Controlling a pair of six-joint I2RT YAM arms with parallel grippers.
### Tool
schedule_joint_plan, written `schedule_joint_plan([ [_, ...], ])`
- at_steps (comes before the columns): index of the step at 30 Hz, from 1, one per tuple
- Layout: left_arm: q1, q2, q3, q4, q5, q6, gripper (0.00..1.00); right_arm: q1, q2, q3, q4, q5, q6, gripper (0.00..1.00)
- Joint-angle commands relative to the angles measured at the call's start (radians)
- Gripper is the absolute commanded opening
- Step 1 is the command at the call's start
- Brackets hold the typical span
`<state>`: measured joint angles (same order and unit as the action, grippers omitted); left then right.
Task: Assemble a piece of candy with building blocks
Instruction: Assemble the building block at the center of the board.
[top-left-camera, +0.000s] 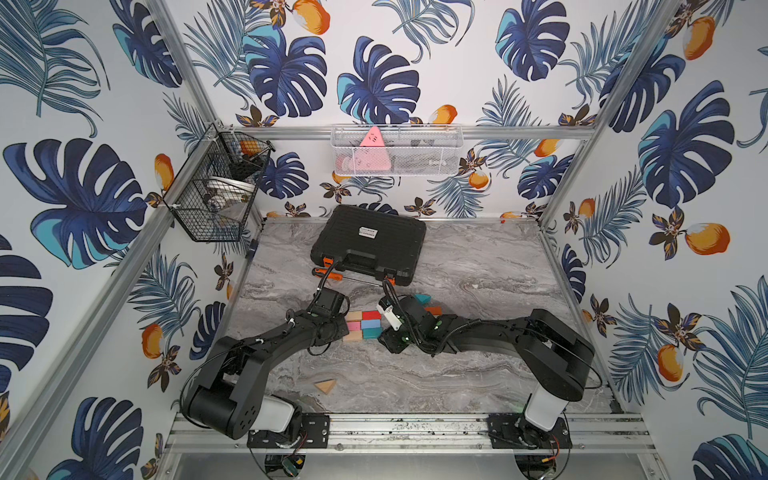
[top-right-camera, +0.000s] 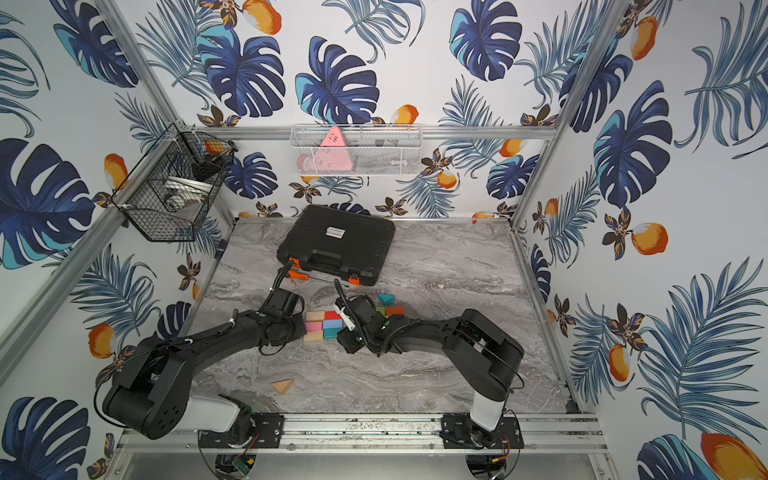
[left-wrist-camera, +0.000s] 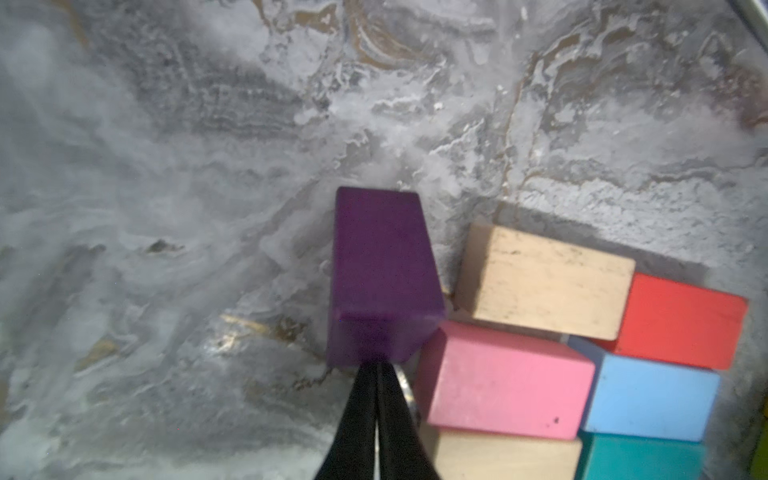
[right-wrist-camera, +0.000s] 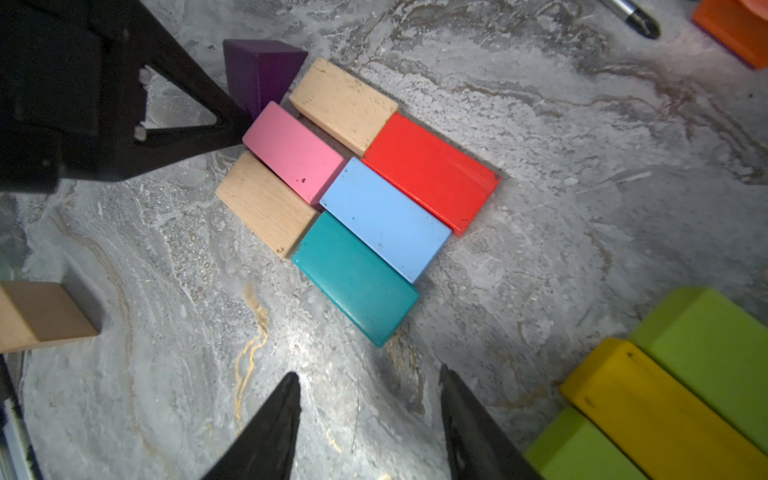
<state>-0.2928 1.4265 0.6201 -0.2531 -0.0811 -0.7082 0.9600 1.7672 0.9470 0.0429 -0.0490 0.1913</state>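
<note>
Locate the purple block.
In the left wrist view, the purple block lies at the tip of the left gripper, beside the pink brick and a plain wood brick.

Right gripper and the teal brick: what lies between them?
Nothing but bare marble tabletop separates the open right gripper from the teal brick, as the right wrist view shows.

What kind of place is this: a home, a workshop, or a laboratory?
Probably a laboratory robot cell, not a home: the left arm and the right arm are bolted to a metal rail at a marble-patterned tabletop, and leaf-print wallpaper panels sit in a bare aluminium frame.
</note>
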Motion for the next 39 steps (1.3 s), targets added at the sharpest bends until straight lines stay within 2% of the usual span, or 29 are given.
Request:
schedule_joint_plan([
  [1, 0.003, 0.027, -0.005, 0.022, 0.025, 0.008, 0.09, 0.001, 0.003, 0.001, -0.011, 0.004, -0.010, 0.56],
  [18, 0.003, 0.000, -0.027, 0.023, 0.044, 0.007, 0.09, -0.001, 0.024, 0.000, -0.001, 0.008, -0.012, 0.57],
  [23, 0.003, -0.014, -0.019, -0.007, 0.021, 0.001, 0.14, -0.003, 0.025, -0.005, 0.002, 0.008, -0.012, 0.57],
  [26, 0.004, -0.062, -0.007, -0.062, -0.024, -0.007, 0.18, -0.003, 0.023, -0.007, 0.004, 0.009, -0.010, 0.57],
  [29, 0.004, -0.139, 0.005, -0.117, -0.058, -0.017, 0.30, -0.003, 0.011, -0.007, 0.013, 0.008, -0.007, 0.58],
  [31, 0.004, -0.190, 0.018, -0.150, -0.055, -0.024, 0.31, -0.003, -0.006, -0.003, 0.014, 0.009, -0.004, 0.59],
  [36, 0.004, -0.342, 0.105, -0.298, -0.044, -0.026, 0.37, -0.003, -0.070, 0.014, 0.005, 0.005, -0.007, 0.67],
  [39, 0.004, -0.440, 0.191, -0.418, -0.078, -0.007, 0.42, -0.003, -0.059, 0.071, -0.023, -0.034, 0.008, 0.74],
])
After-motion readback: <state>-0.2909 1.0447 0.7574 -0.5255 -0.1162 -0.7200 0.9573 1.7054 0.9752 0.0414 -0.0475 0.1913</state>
